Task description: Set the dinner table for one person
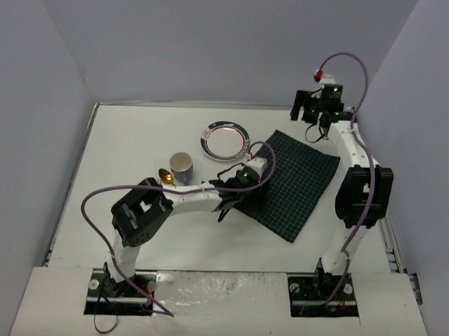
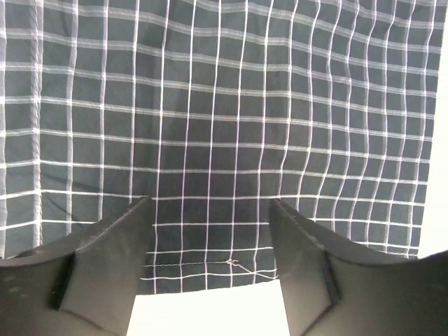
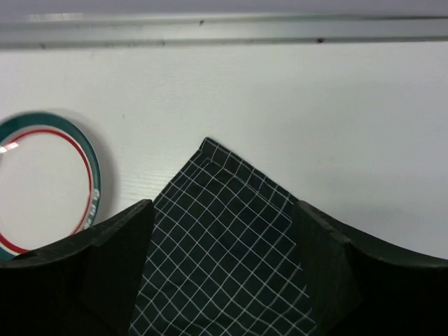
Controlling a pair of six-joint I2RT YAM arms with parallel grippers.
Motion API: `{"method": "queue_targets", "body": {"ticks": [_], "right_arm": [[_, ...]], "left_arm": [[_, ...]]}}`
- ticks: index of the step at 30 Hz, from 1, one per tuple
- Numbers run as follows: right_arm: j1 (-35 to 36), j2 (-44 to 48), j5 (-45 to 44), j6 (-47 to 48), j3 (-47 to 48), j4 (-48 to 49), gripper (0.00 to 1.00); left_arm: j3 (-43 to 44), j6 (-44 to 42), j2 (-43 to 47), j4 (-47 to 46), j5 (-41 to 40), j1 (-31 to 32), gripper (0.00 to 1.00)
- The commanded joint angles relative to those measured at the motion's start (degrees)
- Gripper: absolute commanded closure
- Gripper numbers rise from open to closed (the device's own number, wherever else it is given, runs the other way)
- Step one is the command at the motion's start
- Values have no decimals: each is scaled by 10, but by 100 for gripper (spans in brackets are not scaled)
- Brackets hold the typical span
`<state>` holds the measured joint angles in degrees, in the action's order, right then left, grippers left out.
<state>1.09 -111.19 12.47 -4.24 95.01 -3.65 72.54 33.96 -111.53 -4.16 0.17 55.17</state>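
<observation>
Top view: white desk [image 1: 137, 135] fills mid-frame between pale walls [image 1: 214, 42], sitting under the left fingers [image 2: 105, 266] over the checked cloth [image 1: 301, 178] and the right fingers [image 3: 105, 273] at upper right, both spread open, gripping nothing.

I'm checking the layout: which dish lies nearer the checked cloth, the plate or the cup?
The plate, with red and green rings, just beside the cloth's far corner; the cup stands farther left.
</observation>
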Motion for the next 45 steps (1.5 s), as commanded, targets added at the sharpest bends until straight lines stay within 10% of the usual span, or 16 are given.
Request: {"method": "queue_targets", "body": {"ticks": [1, 15, 27, 45], "right_arm": [[-49, 149, -27, -60, -89, 18, 17], [-81, 274, 93, -152, -337, 121, 26], [-79, 125, 300, -250, -392, 401, 84], [-83, -94, 406, -331, -401, 611, 100]], "left_arm": [[62, -41, 77, 31, -36, 1, 34], [-28, -50, 227, 32, -111, -9, 36], [-72, -43, 114, -72, -87, -21, 69], [-112, 42, 29, -76, -78, -45, 99]]}}
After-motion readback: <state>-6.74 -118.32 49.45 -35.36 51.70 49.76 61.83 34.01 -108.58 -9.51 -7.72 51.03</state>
